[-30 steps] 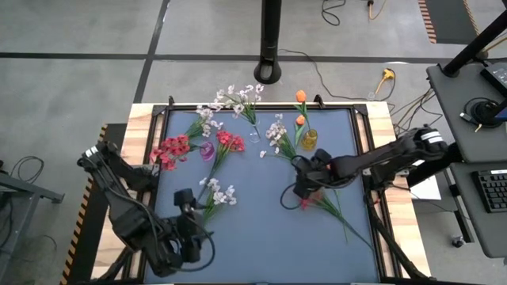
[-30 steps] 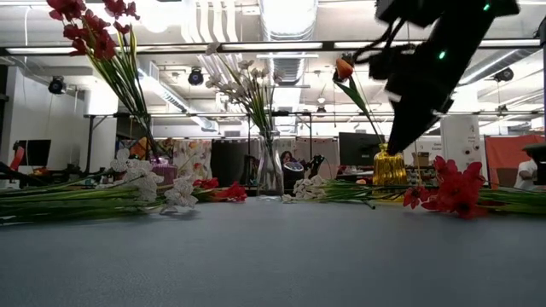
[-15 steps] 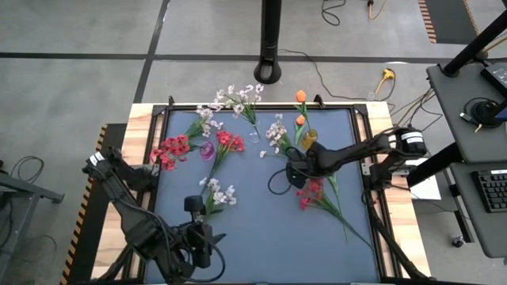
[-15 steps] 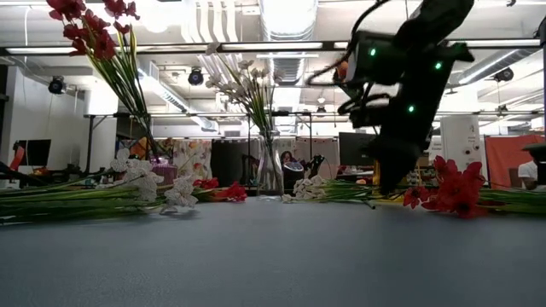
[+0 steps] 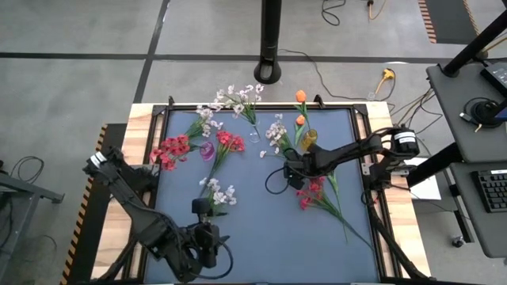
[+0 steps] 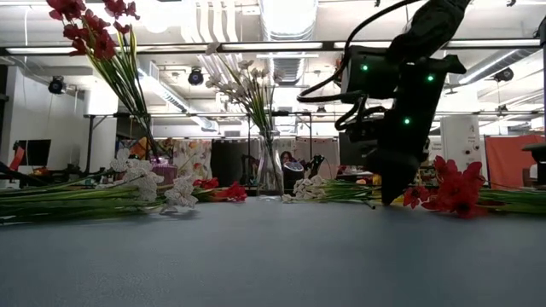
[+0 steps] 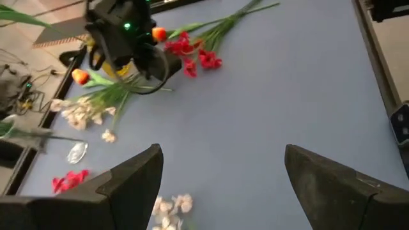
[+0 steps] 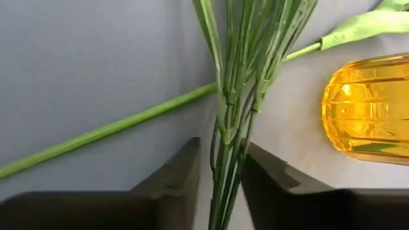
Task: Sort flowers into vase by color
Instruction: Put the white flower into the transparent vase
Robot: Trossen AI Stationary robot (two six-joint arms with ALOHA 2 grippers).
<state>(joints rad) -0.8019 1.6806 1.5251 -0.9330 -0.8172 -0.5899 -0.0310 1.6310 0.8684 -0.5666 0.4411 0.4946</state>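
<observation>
High view, table (image 5: 261, 245) first: blue top, bare across the near middle and the near right corner, so plenty of room there for swinging long stems. Crowded along the far side by 3 vases, each with its own colour already in it.

Next, left arm: moving at the near edge, left hand (image 5: 204, 237) spread wide, gripping nothing, just short of a white spray (image 5: 219, 193) lying flat. Probably kept back to leave the middle free.

Then right hand (image 5: 291, 174): down on the table right of centre, fingers (image 8: 185, 179) pinched on the bundled stems of a 2nd white spray (image 5: 277, 134). Gripped low on the stems, likely so the blossoms end up on top.

Tight on that side: amber vase (image 5: 309, 141) just beside the grip, red spray (image 5: 310, 194) lying close on the near side. Best lifted straight up before turning.
</observation>
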